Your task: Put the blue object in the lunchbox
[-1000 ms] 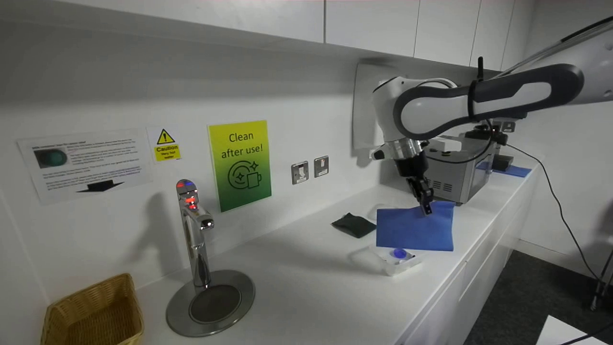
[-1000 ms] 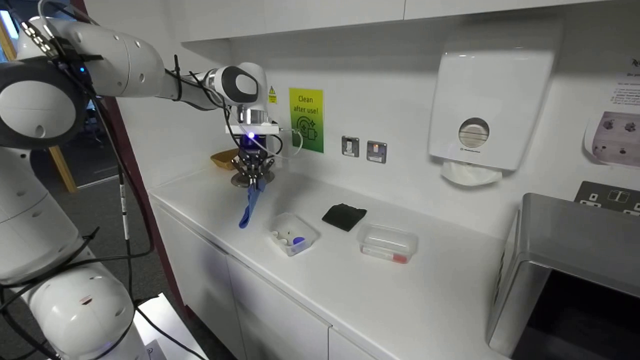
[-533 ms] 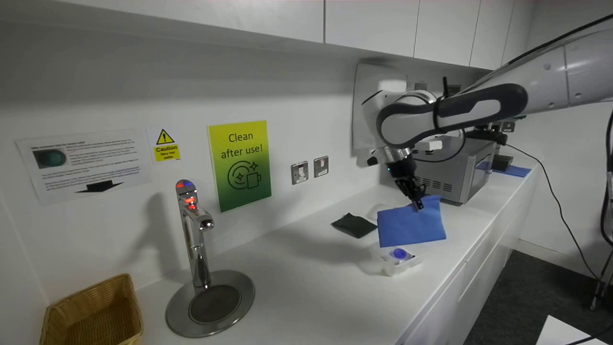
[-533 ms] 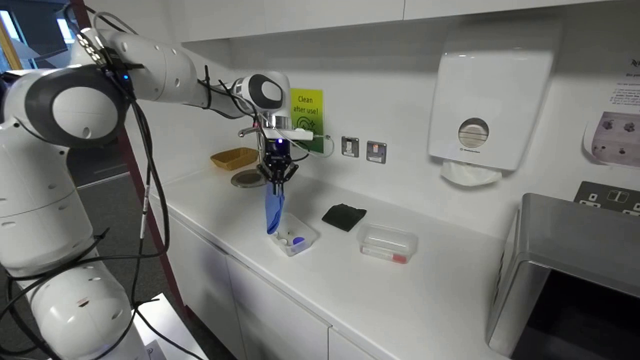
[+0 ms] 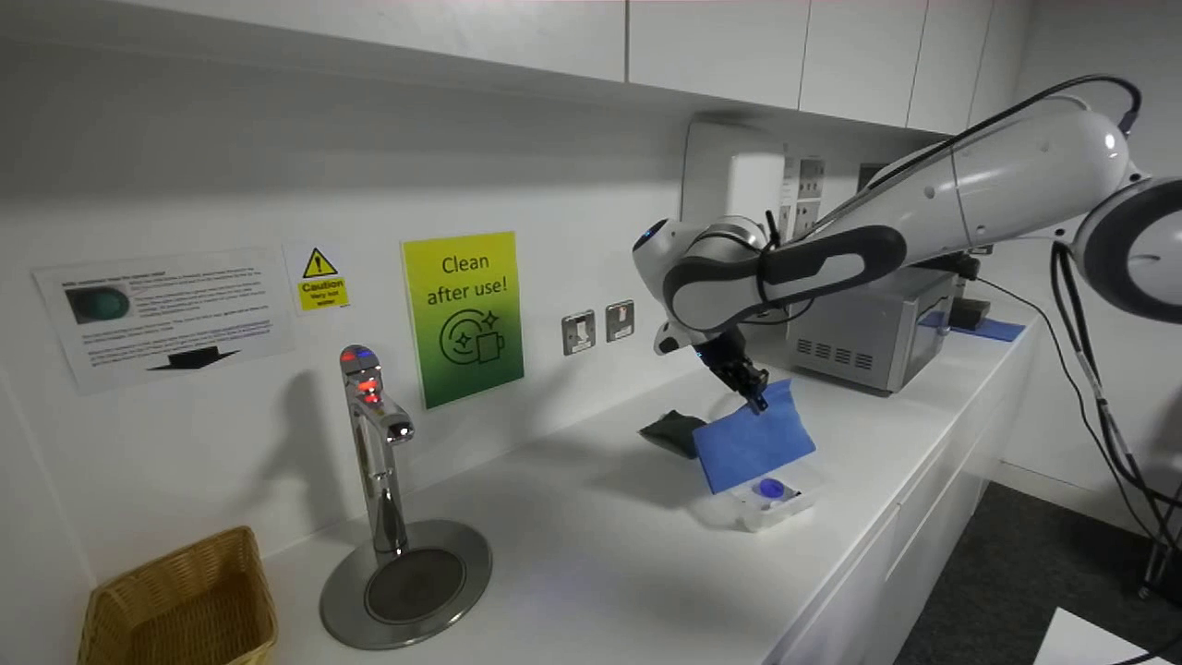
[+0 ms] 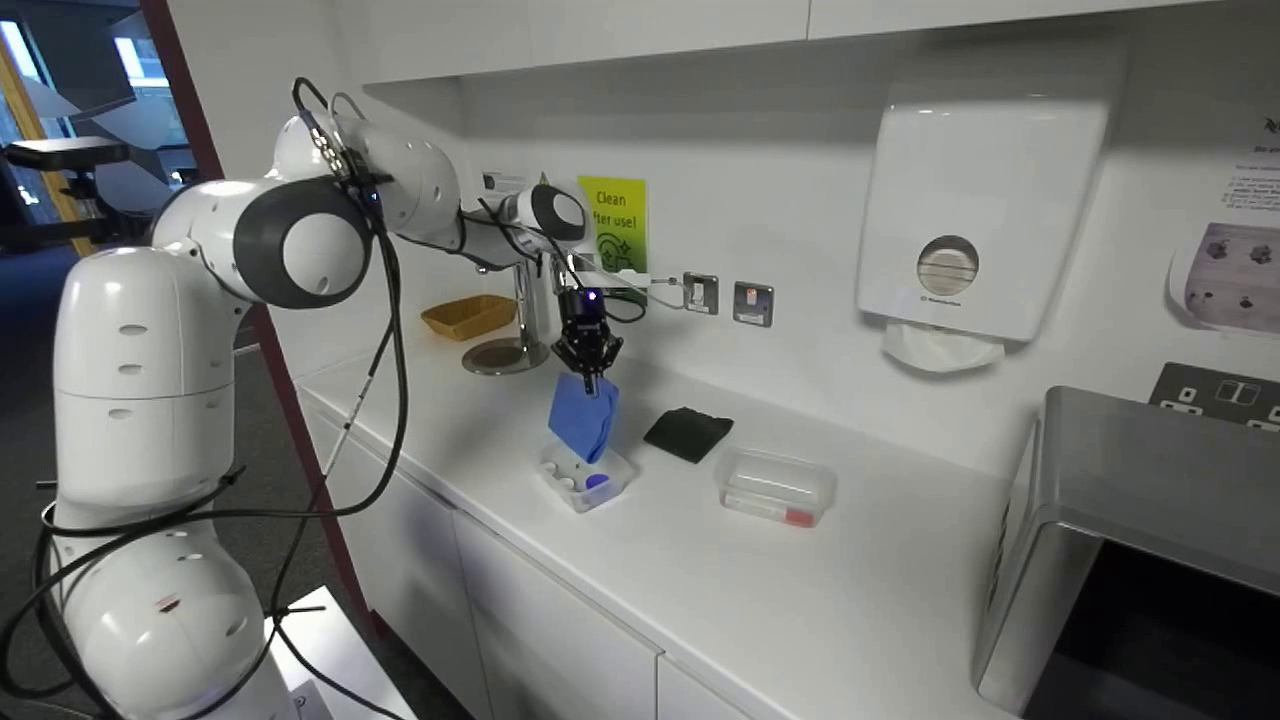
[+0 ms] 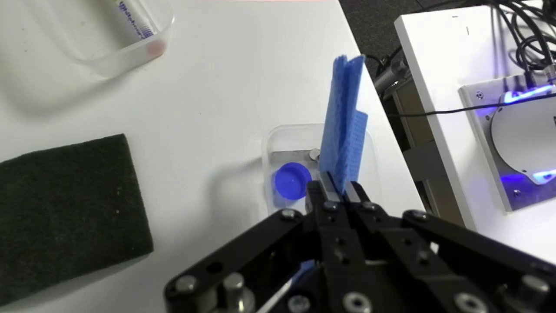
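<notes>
One pincer (image 7: 341, 188) clamps the blue cloth (image 6: 583, 416) near the likely lunchbox (image 7: 290, 138); best centre and lower it before release.

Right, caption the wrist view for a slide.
Robotiq gripper pinching a blue cloth above a white countertop with two translucent plastic containers and a dark green scouring pad.

Both exterior views dim, wall (image 5: 572, 212) shadowed beneath cabinets (image 5: 711, 46); wrist view brighter, counter (image 7: 208, 130) softly shadowed.
</notes>
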You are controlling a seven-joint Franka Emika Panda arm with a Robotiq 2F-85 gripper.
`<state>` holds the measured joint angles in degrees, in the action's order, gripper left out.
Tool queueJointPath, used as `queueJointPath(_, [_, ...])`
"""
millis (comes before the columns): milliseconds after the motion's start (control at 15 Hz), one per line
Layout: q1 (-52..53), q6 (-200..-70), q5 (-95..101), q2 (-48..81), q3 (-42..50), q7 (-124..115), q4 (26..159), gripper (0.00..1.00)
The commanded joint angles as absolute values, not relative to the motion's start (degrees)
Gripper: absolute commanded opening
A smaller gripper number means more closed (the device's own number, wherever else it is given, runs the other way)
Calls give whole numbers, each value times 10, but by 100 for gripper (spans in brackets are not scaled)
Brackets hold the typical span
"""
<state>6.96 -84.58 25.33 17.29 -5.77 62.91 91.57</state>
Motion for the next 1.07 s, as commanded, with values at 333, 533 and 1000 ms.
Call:
queueJointPath(333, [70, -834, 280, 180, -68, 682, 876, 1])
queueJointPath(533, [67, -847, 257, 156, -75, 675, 904, 1])
queueJointPath(1000, [55, -848, 233, 125, -73, 676, 942, 1])
